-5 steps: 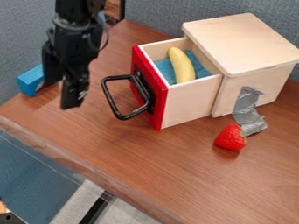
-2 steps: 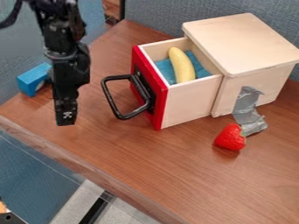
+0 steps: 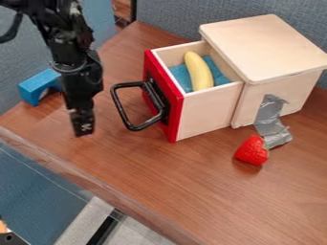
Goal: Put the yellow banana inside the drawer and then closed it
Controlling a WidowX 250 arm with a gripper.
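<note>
The black gripper point(image 3: 83, 128) hangs low over the left part of the table, left of the drawer's handle and apart from it. Whether it is open or shut cannot be made out. A wooden drawer point(image 3: 207, 112) with a red front stands pulled out of its box, and its black handle point(image 3: 132, 127) points left. Inside the drawer the yellow banana point(image 3: 199, 71) lies on blue cloth point(image 3: 181, 76).
The wooden box point(image 3: 265, 45) has grey tape point(image 3: 271, 122) on its side. A red strawberry point(image 3: 252, 150) sits in front of the box. Behind the gripper, a blue arched block point(image 3: 30, 89) rests at the table's left edge. The table's front edge point(image 3: 86, 176) runs diagonally.
The gripper has come down and toward the viewer, then shifted slightly right toward the handle. Banana, drawer and strawberry have stayed in place.
</note>
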